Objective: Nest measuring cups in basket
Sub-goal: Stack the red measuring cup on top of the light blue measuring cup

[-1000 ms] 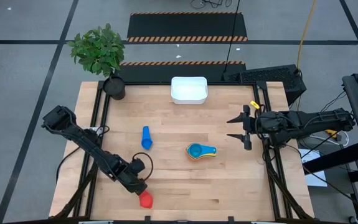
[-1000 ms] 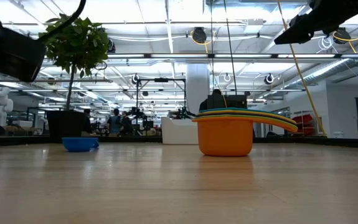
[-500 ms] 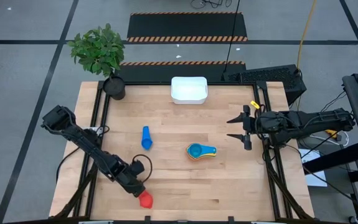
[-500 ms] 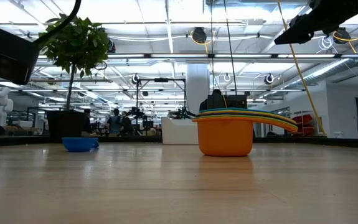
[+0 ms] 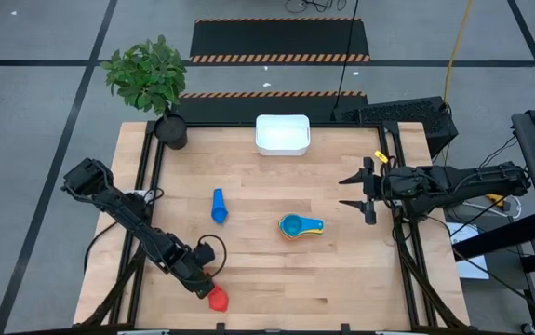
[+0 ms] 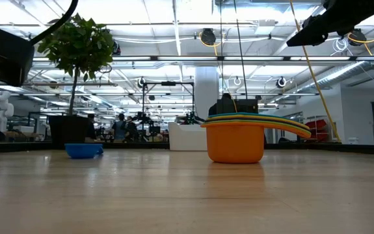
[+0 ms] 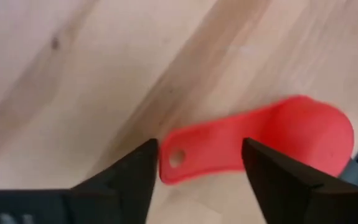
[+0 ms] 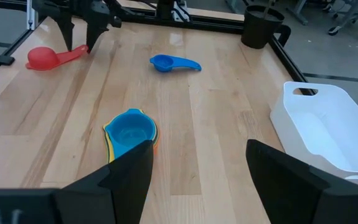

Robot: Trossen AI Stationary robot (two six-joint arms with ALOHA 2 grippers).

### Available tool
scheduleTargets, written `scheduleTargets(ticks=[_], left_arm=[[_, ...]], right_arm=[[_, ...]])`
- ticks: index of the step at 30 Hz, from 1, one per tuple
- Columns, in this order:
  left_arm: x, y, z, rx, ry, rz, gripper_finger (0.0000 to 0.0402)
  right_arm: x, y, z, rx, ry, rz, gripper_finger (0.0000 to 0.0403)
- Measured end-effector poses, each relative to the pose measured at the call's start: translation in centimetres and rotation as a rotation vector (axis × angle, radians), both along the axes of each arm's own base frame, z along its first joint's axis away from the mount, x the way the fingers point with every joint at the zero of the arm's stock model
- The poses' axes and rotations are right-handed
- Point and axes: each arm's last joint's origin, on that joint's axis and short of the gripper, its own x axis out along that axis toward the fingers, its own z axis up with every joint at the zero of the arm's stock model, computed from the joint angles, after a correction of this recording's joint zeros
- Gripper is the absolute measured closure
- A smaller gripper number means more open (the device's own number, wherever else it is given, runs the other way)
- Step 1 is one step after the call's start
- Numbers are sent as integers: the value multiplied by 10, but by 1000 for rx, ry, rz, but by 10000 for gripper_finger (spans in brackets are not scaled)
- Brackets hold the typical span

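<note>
Nesting is only partly done, as far as the pictures show: a stack of cups (image 5: 300, 226) sits mid-table with a light blue one on top and yellow and orange beneath, but it stands on the bare wood, not in the white basket (image 5: 282, 134), which sits empty at the far edge of the table. Two cups lie loose — a blue cup (image 5: 218, 207) just left of the stack, and a red cup (image 5: 217, 299) near the front edge. So the loose cups have to join the stack, and the stack has to go into the basket.

The left claw (image 5: 204, 283) hangs low over the red cup's handle (image 7: 194, 152). In its wrist view the two fingers (image 7: 135, 175) stand spread, one on each side of the handle's tip, touching nothing that I can see — no pinch yet. The right claw (image 5: 357, 195) waits at the table's right side, spread wide and empty, pointing toward the stack.
</note>
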Motion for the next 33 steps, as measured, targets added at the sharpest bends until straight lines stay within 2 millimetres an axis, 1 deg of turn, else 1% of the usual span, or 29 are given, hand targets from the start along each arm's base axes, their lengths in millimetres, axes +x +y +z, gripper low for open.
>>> scheduleTargets(ticks=[9,14,19,22,26,29,33], left_arm=[[0,0,0,20,-16,1,313],[1,-5,2,-26,-39,-72,386],[5,-9,5,-55,-100,-135,390],[8,-7,6,-56,-116,-135,395],[10,-4,13,-34,-179,-133,396],[11,-1,24,29,-245,-145,397],[13,5,50,170,-379,-145,397]], right_arm=[[0,0,0,0,0,0,151],[0,0,0,0,0,0,151],[0,0,0,-8,1,4,151],[0,0,0,-12,1,5,151],[1,0,1,-12,-12,6,151],[1,0,2,-9,-18,5,151],[1,0,2,-8,-23,4,151]])
